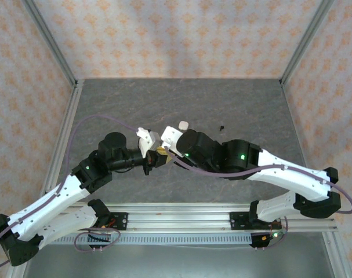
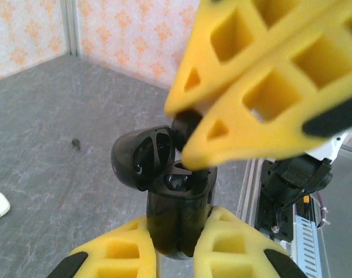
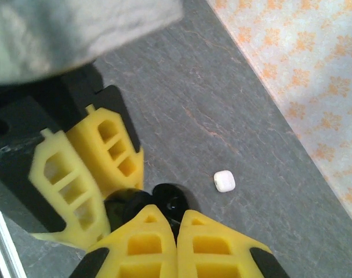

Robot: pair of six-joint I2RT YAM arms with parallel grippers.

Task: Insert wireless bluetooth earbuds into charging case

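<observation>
1. Over the middle of the bench (image 1: 251, 104) the two arms meet tip to tip.
2. On my left, the left tool (image 2: 178, 231) is closed around the lower body of the black charging case (image 2: 178, 211), holding it upright; its lid (image 2: 142, 156) hangs open to one side.
3. Opposite it, the right tool (image 3: 171, 215) is pinched tight on a black earbud (image 2: 187, 123), right at the case's open mouth; whether it touches the rim I cannot tell.
4. Farther back, a second black earbud (image 1: 221, 126) lies loose on the bench; a white case (image 3: 224, 181) rests near it, well apart from both tools.
</observation>
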